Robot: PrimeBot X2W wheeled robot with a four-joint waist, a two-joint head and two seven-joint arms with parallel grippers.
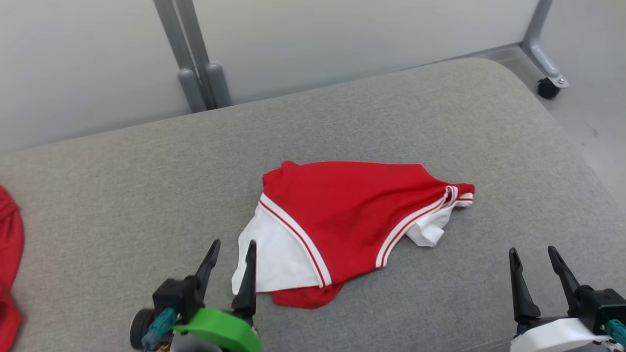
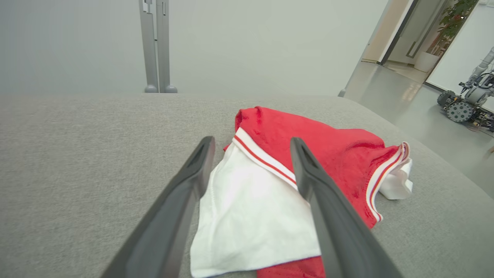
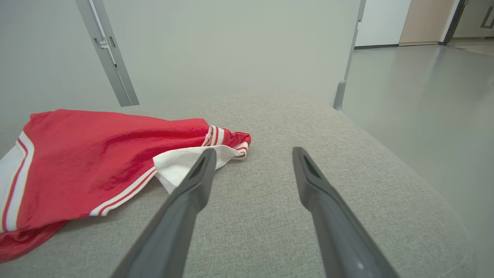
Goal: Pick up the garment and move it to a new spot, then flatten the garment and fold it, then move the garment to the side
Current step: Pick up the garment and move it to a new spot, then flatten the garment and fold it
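Observation:
A red garment [image 1: 352, 210] with white panels and red-and-white striped trim lies loosely folded in the middle of the grey cushion [image 1: 122, 195]. My left gripper [image 1: 234, 243] stands open at the garment's near left corner, nothing between its fingers. From the left wrist, the garment [image 2: 270, 181] spreads under the open left gripper [image 2: 252, 139], its white panel lying between the two fingers. My right gripper [image 1: 533, 252] is open at the lower right, apart from the cloth. The right wrist view has the garment [image 3: 96, 162] to the left of the open right gripper [image 3: 252, 150].
Another red cloth [image 1: 10, 254] lies at the cushion's far left edge. Grey partition posts [image 1: 198, 73] stand behind the cushion, and a castor foot [image 1: 550, 85] sits at the far right. The cushion's right edge drops to the floor [image 3: 424, 96]. Another robot [image 2: 469, 100] stands far off.

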